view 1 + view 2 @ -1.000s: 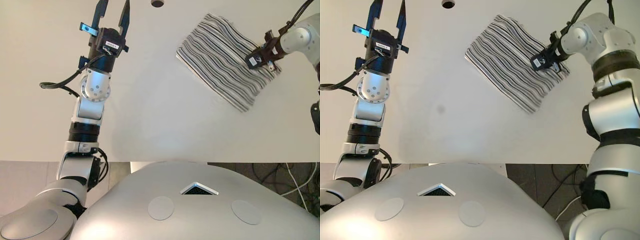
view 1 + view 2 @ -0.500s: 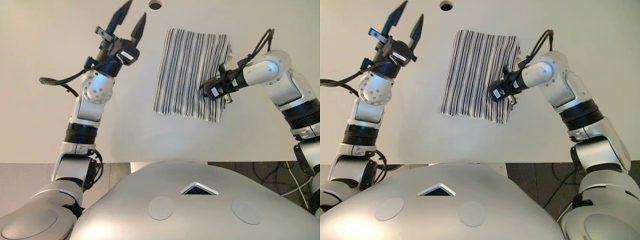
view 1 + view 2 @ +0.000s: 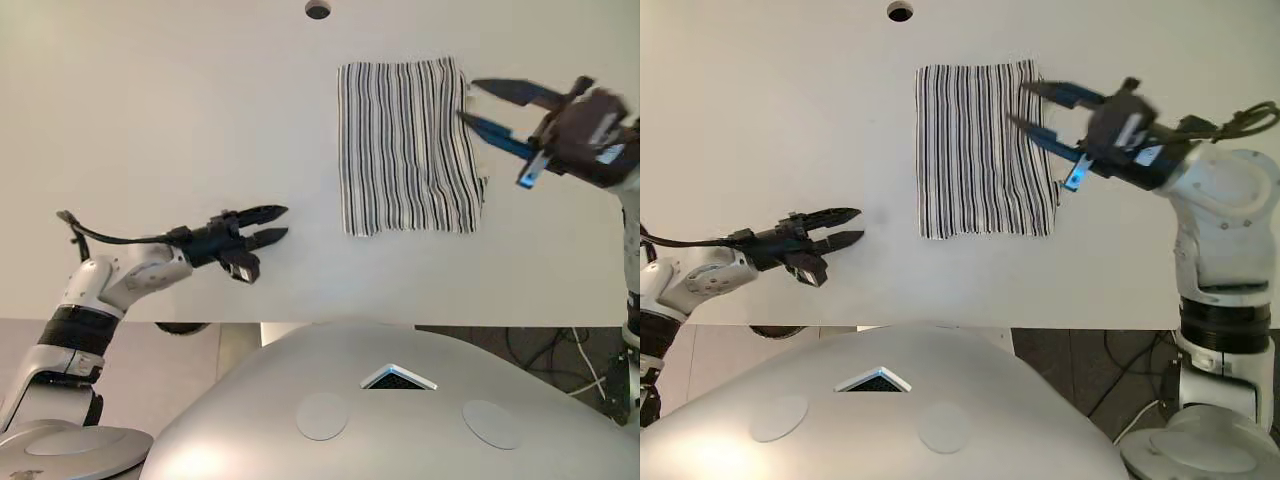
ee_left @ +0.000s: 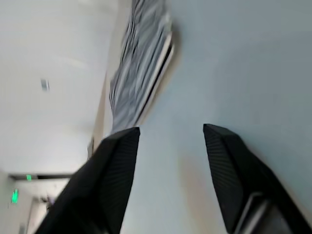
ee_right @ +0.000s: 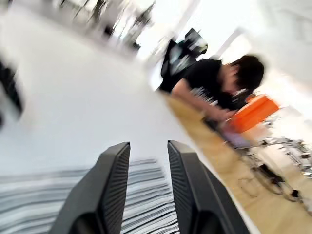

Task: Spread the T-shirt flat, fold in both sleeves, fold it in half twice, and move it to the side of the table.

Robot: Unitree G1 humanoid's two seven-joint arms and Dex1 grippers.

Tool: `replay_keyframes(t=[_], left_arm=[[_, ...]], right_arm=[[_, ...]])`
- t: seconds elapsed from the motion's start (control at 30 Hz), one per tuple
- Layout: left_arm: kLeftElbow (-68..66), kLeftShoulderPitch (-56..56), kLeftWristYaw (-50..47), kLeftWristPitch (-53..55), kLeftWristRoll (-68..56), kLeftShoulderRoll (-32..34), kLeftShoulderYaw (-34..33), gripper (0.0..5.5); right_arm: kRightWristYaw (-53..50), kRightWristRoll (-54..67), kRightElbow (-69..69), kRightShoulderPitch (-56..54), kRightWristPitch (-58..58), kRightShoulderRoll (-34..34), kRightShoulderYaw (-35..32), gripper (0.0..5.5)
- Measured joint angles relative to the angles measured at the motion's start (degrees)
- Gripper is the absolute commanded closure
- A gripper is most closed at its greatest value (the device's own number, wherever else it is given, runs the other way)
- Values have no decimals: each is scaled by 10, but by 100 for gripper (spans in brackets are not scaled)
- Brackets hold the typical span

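The black-and-white striped T-shirt point(image 3: 408, 145) lies folded into a flat rectangle on the white table point(image 3: 150, 110), toward the far right. My right gripper point(image 3: 478, 103) hovers open over the shirt's right edge, holding nothing. In the right wrist view its fingers point(image 5: 114, 185) stand apart above the striped cloth point(image 5: 146, 214). My left gripper point(image 3: 272, 225) is open and low over the table near the front edge, pointing right, well left of the shirt. The left wrist view has the shirt point(image 4: 139, 73) ahead of the open fingers point(image 4: 117, 180).
A small round hole point(image 3: 318, 9) is in the table at the far edge, above and left of the shirt. The table's front edge point(image 3: 330, 322) runs just below the left gripper. Cables point(image 3: 590, 370) lie on the floor at the right.
The right gripper has let go of the shirt and lifted off to its right. The shirt now lies square to the table. The left arm has swung down from the far side to the front edge.
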State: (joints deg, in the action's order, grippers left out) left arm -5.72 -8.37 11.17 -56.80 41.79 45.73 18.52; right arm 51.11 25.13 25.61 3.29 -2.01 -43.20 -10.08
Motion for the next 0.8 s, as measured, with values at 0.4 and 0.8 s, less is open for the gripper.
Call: replay_keyframes(t=[0.4, 0.8], left_arm=[[-57, 113, -17, 22, 43, -94, 103, 264], [-95, 190, -20, 28, 60, -124, 176, 339]], right_arm=[[-1, -52, 18, 65, 31, -7, -16, 405], [-7, -98, 28, 89, 51, -7, -7, 405]])
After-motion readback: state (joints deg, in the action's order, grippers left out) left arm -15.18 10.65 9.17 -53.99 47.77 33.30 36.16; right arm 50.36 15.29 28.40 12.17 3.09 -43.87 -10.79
